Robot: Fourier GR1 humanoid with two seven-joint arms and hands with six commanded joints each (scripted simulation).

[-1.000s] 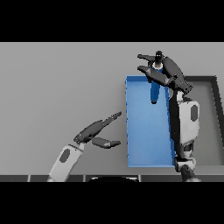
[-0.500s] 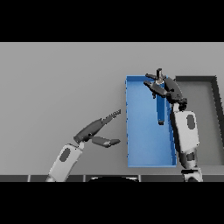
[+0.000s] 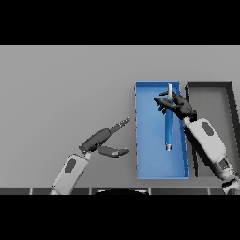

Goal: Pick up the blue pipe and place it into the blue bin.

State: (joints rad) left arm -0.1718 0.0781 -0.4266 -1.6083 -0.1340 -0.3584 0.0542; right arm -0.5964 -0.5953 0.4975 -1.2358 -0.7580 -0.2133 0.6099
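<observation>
- Blue pipe (image 3: 168, 123) lies lengthwise over the floor of the blue bin (image 3: 149, 140), its pale far end poking just beyond the right robot hand (image 3: 178, 106) and its near end pointing towards the bin's near wall.
- Fingers of the right robot hand are curled round the upper part of the pipe, near its far end, so the hand is clamped on it; most of the length hangs out below the grip.
- Whether the pipe's lower end already rests on the bin floor or hovers above it cannot be told from this view.
- Just beyond the right robot hand's outer side sits a dark tray (image 3: 209, 89), touching or nearly touching the bin wall; nothing shows inside it.
- Just left of the bin, the left robot hand (image 3: 101, 139) hovers over the grey desk (image 3: 61, 89) with fingers stretched apart and thumb spread, holding nothing.
- Judged by its straight line, the pipe looks stiff and light, with a smooth round skin that could slip or roll in the fingers.
- Held so near one end, it may swing; a hold nearer the middle would balance it better.
- The task looks close to done: the pipe is inside the bin's walls and seems to need only lowering and release.
</observation>
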